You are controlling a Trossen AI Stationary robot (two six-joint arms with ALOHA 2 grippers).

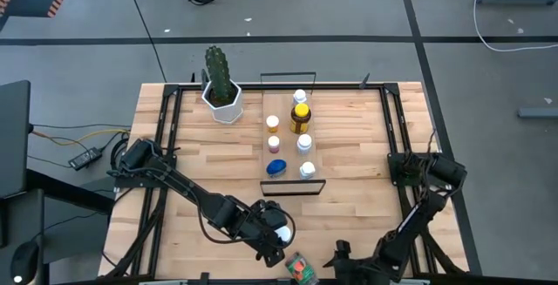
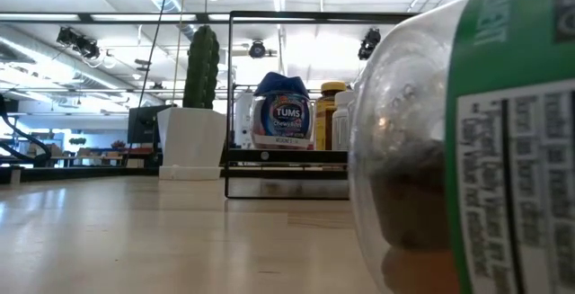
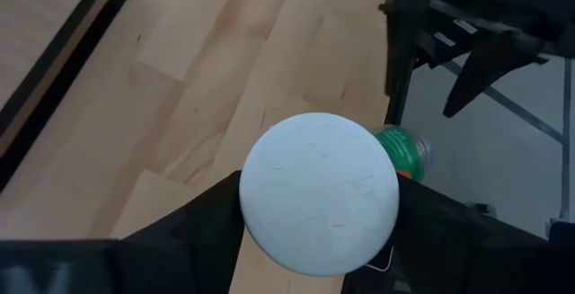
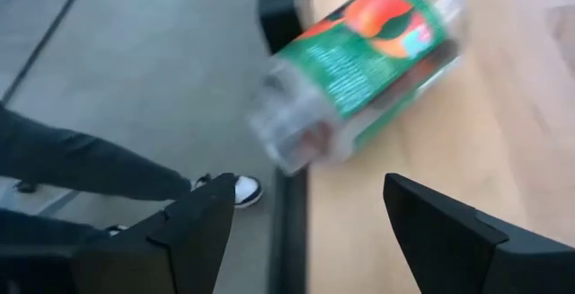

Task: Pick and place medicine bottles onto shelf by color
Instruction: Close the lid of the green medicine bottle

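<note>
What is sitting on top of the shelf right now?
On the shelf stand seven medicine bottles: four white-capped bottles, a small pink one, a larger amber bottle with yellow cap, and a blue-lidded Tums bottle. In the low view the Tums bottle covers most of those behind it.

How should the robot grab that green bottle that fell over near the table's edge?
The green-labelled bottle lies on its side at the table's front edge, so a grab from above suits it best, I think: the right tool, open and facing it, could close across the round middle. Pinching along its length might let it slip or roll off the edge.
</note>
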